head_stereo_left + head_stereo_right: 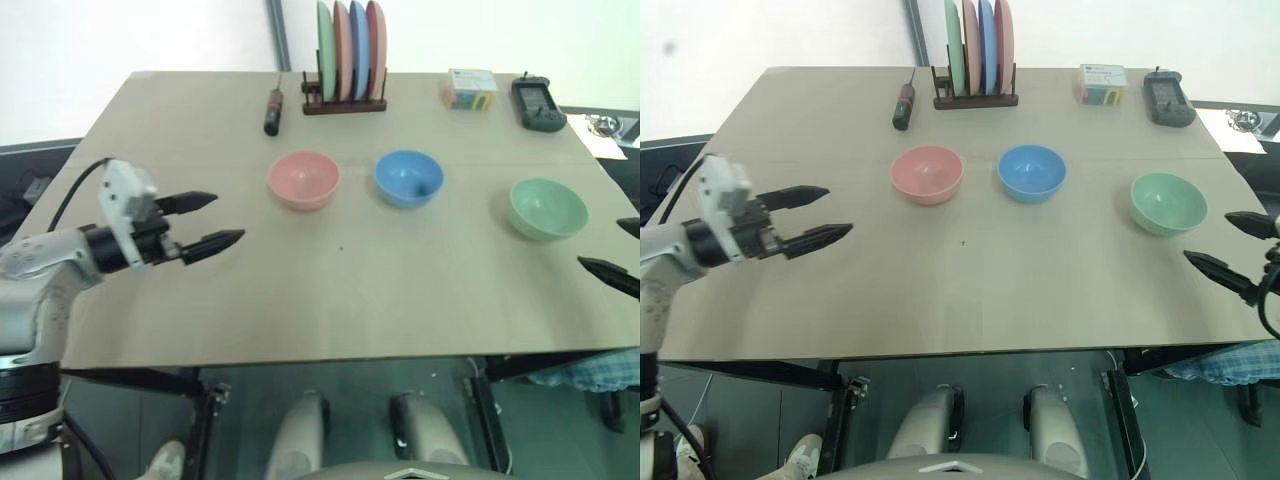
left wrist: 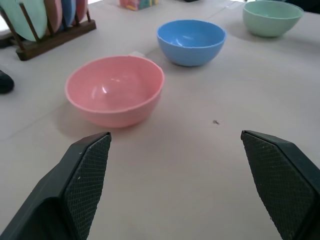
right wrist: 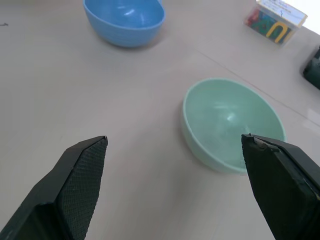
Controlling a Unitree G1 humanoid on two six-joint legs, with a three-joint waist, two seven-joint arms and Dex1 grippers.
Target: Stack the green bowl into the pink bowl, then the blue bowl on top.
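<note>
green bowl (image 1: 547, 208): upright on the table, the rightmost of the three bowls in a row, empty, well apart from the blue one.
pink bowl (image 1: 303, 180): upright and empty, the leftmost of the row, standing in front of the plate rack.
blue bowl (image 1: 409, 178): upright and empty, in the middle of the row, nearer to the pink bowl than to the green one.
right gripper (image 1: 1230, 248): at the table's right edge, just beside and nearer than the green bowl, its two black fingers spread wide with nothing between them; in the right wrist view the green bowl lies just ahead of the fingers.
left gripper (image 1: 211, 220): over the left part of the table, pointing toward the pink bowl but clear of it, fingers wide apart and empty.
table (image 1: 400, 300): flat tan top, bare in its near half.
plate rack (image 1: 345, 102): dark wooden rack at the far edge, holding green, pink and blue plates on edge.
screwdriver (image 1: 272, 108): lies left of the rack, black handle toward the bowls.
small box (image 1: 471, 88): colourful, right of the rack at the far edge.
black device (image 1: 537, 103): lies at the far right corner, beside the box.
</note>
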